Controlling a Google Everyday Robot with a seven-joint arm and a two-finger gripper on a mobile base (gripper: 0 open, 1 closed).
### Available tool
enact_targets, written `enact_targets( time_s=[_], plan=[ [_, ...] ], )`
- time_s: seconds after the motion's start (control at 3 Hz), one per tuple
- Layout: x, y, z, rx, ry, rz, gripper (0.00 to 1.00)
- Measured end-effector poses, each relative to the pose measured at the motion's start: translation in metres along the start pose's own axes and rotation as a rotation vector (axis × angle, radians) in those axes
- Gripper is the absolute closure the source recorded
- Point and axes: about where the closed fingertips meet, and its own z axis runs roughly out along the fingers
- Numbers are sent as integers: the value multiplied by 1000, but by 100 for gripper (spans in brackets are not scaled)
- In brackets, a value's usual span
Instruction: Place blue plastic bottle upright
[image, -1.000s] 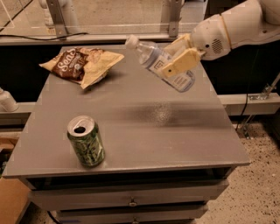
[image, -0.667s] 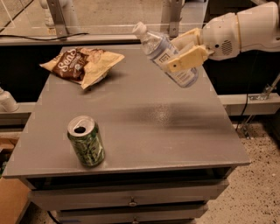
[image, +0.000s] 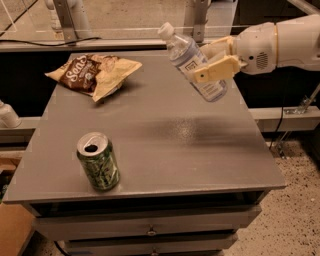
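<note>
The blue plastic bottle (image: 190, 59) is clear with a white cap and a pale label. It hangs in the air over the far right part of the grey table (image: 165, 135), tilted with its cap up and to the left. My gripper (image: 210, 61) comes in from the right on a white arm and is shut on the bottle's middle, one tan finger (image: 216, 71) across its front.
A green soda can (image: 98, 161) stands upright near the table's front left. A chip bag (image: 92, 72) lies at the back left. Drawers sit under the tabletop, a rail runs behind it, and speckled floor lies to the right.
My gripper has lifted the bottle slightly up and to the right, and the bottle has turned more toward upright, its cap now higher.
</note>
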Motion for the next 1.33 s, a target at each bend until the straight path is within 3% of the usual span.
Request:
enact_targets(
  time_s=[0.33, 1.0, 1.33],
  plan=[
    [13, -6, -6, 65, -102, 52, 100],
    [27, -27, -17, 192, -281, 81, 100],
    [34, -34, -15, 225, -354, 101, 100]
  ],
)
